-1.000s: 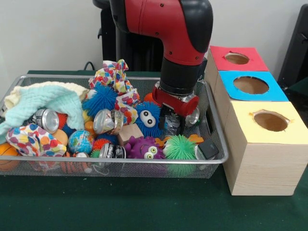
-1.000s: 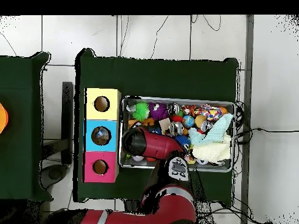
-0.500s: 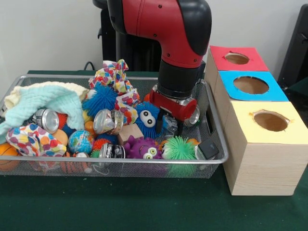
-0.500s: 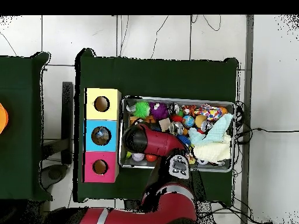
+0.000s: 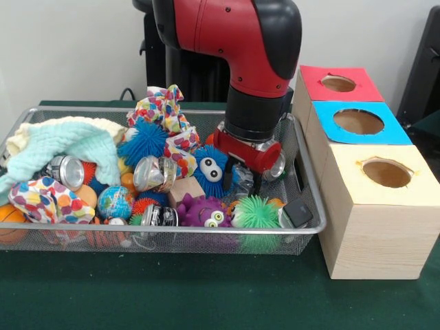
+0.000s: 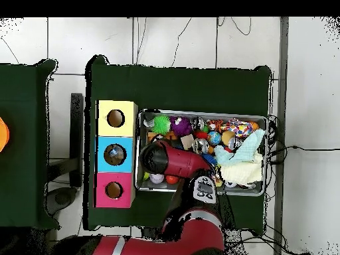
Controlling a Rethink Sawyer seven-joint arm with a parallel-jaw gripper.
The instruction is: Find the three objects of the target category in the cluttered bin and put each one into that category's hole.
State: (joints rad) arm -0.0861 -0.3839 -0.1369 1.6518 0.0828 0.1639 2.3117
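— How are the bin and the boxes placed on the table?
— In the front view, the bin is set to the left, and a row of three boxes with holes on top is lined up just beside its right wall.
— What is found inside the bin?
— A folded cloth is laid at the left end. A spiky ball and a googly-eyed toy are placed against the near wall, side by side. The gripper is held just behind them.
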